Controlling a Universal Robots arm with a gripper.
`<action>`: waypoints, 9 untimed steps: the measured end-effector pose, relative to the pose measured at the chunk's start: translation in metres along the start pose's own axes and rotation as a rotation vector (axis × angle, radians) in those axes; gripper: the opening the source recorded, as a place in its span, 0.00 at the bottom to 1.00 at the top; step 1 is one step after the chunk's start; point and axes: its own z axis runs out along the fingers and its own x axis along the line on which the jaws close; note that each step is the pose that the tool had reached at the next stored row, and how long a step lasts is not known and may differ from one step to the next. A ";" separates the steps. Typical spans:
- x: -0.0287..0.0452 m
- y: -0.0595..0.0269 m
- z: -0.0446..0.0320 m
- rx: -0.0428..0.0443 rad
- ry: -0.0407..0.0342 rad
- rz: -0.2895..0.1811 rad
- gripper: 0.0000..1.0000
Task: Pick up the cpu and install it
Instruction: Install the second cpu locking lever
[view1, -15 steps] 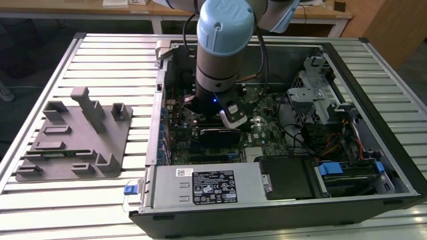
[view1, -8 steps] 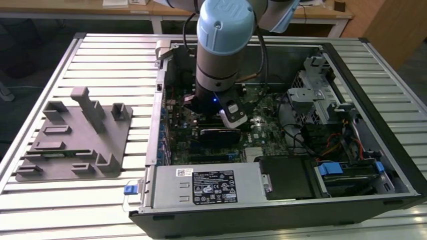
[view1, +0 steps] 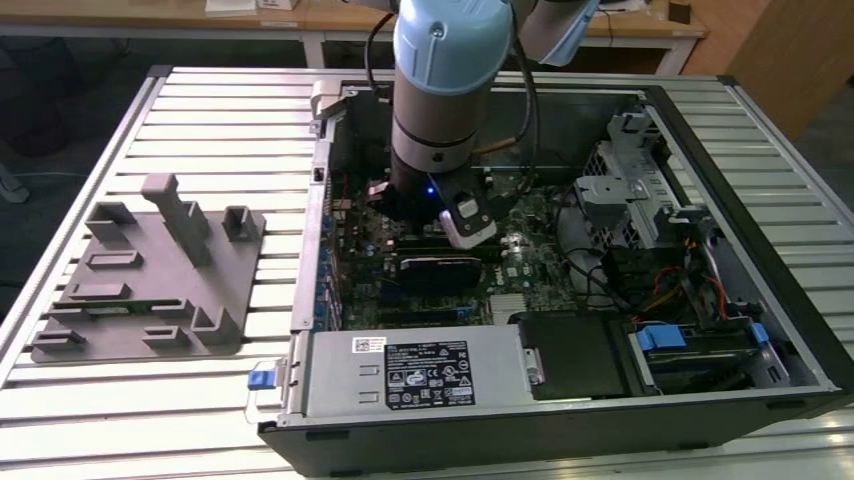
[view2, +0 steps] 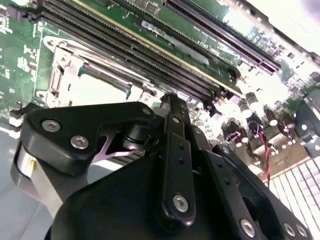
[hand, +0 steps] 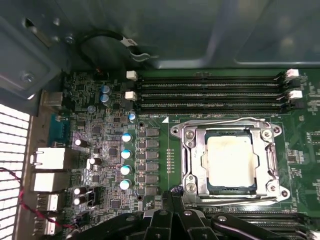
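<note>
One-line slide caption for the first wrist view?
CPU seated in the motherboard socket, gripper linkage at frame edge.

A robotics lab or workshop: a slatted aluminium tabletop (view1: 174, 120) carries an opened desktop computer case (view1: 561, 420), with wooden desks (view1: 334, 20) at twelve o'clock.

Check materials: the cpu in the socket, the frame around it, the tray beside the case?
cpu: looks like metal, pale matte top, flat and even.
Socket frame: bare metal, bright glints, screw heads.
Grey tray: likely plastic, dull uniform grey, moulded blocks.
</note>
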 end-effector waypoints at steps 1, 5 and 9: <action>0.0001 0.0004 -0.0017 0.0000 -0.0001 0.000 0.11; 0.0003 0.0018 -0.0074 0.0000 -0.0005 0.002 0.11; 0.0004 0.0027 -0.0098 0.0076 -0.0033 0.013 0.11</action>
